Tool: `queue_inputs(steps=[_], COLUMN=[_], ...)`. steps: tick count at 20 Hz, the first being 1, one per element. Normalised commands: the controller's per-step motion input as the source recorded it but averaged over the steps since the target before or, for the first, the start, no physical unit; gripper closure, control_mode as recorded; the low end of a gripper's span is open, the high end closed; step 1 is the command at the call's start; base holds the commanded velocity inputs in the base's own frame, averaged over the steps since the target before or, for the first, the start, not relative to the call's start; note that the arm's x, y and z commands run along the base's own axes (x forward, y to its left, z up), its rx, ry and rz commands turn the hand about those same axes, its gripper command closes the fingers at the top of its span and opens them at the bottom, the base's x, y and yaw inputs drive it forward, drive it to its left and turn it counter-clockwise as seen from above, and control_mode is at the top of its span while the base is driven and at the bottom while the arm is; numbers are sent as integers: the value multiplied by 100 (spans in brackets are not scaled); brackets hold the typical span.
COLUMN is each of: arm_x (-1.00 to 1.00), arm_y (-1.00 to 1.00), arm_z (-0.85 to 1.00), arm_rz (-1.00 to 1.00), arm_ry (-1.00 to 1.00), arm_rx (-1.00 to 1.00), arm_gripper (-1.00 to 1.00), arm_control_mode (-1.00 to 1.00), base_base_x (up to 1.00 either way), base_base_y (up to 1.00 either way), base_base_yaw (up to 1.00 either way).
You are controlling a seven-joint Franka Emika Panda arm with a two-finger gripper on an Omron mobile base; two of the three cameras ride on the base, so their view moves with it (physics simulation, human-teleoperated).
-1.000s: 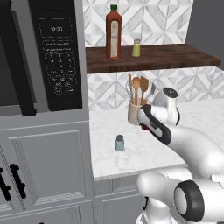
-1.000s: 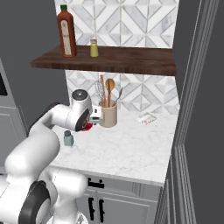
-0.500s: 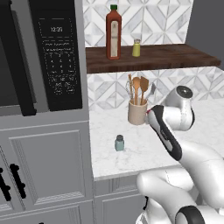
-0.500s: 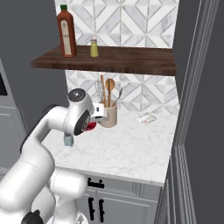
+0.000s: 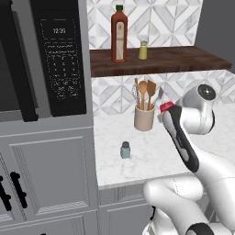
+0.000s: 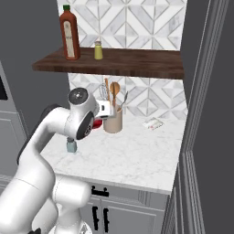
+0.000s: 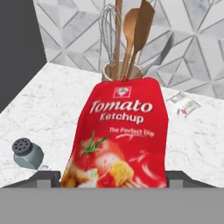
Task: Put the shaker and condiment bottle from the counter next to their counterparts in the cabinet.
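Claw (image 7: 114,177) closed on the red ketchup packet (image 7: 120,135), lifted above the marble surface (image 7: 65,105). Utensil crock (image 7: 122,72) at 12 o'clock behind it; blue-grey shaker (image 7: 27,153) stands at 9 o'clock on the surface.

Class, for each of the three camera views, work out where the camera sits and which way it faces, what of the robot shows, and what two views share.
Left base view: behind-left of the arm, facing the dark wooden shelf; white arm at lower right.
Right base view: behind-right, facing the white marble counter; white arm at lower left.
Hand view: on the hand, looking along the tool past the red ketchup packet it grips.
Shared: all show the small teal shaker and beige utensil crock.
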Motion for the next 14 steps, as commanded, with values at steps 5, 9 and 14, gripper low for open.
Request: queue_inputs(steps=[5, 9, 14], arm_x=[-3, -27, -22], arm_y=[-16, -43, -32], arm_z=[62, 51, 52], arm_rz=[0, -4, -2], arm_ry=[0, -1, -5], arm_rx=[0, -1, 0], arm_gripper=[100, 100, 100], arm_control_mode=[-100, -100, -100], base_base_x=[0, 0, 0], base_base_y=[0, 0, 0], base_base_yaw=[0, 0, 0])
